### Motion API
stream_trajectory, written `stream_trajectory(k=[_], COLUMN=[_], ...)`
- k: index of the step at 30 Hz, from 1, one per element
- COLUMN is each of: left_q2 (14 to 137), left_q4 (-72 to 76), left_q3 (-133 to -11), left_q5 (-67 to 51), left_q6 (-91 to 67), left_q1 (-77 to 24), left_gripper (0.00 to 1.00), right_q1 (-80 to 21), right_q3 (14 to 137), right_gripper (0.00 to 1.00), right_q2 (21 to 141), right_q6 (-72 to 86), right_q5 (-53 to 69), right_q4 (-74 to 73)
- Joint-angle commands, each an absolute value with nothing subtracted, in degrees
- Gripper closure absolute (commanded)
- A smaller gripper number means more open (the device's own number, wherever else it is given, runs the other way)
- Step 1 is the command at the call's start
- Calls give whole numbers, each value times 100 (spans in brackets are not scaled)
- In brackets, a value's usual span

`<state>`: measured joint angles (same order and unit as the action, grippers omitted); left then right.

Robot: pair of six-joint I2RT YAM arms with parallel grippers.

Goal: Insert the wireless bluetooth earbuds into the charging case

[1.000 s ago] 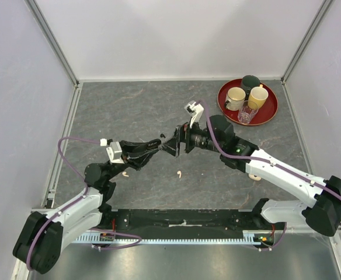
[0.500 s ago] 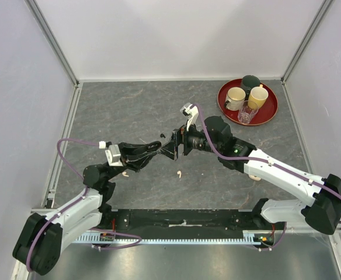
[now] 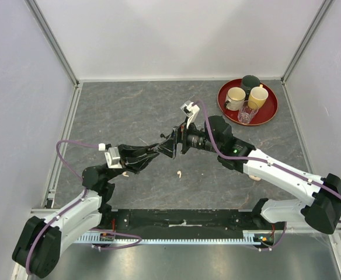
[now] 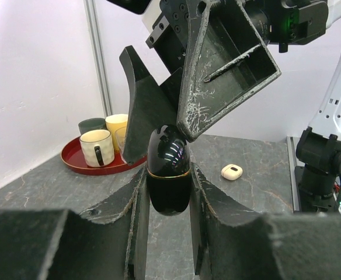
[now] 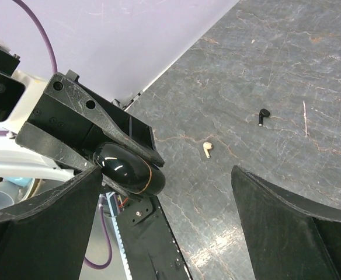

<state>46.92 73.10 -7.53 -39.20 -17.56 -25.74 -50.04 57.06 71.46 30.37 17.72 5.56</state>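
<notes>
Two claws meet above the middle of the worktop in the overhead view. The left claw is pinched narrow on the lower half of the charging case, a glossy black egg with a gold seam. Its lid is shut and it is held clear of the surface. The right claw gapes wide and holds nothing. In the left wrist view the scuffed edge of one of its fingers sits against the top of the case, or just off it. None of the wireless bluetooth earbuds is inside: a cream-white bud and a black bud lie apart on the worktop, centre and upper right of the right wrist view. The main risk is probably the grip. The shell is rounded and slick and is held only low down, so a sideways push on the lid could tilt it or squeeze it out, and it would drop. Catching the finger below the seam would likely leave the lid shut and only load the hold further. With the claws this crowded, a small misjudgement could knock them together.
</notes>
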Motion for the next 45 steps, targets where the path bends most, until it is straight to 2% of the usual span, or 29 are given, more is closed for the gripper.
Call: stream_trajectory(k=[1, 10, 29, 45], left_q2=[4553, 4386, 4394, 4210], left_q4=[7480, 7339, 7321, 7418], left_q3=[-721, -694, -703, -694], left_q5=[-4069, -3762, -3533, -3990], left_q6=[-1521, -1433, -1468, -1705], left_q1=[-2593, -2584, -2593, -2593], left_gripper=[98, 98, 98, 98], right_q1=[-5001, -5018, -5089, -5089], right_q3=[5845, 5818, 5643, 5739], right_gripper=[2, 2, 2, 2], right_q2=[7233, 7242, 7119, 7339], right_q6=[3164, 2893, 2575, 2663], right_q5=[1609, 2126, 1767, 1494], right_q4=[853, 862, 659, 703])
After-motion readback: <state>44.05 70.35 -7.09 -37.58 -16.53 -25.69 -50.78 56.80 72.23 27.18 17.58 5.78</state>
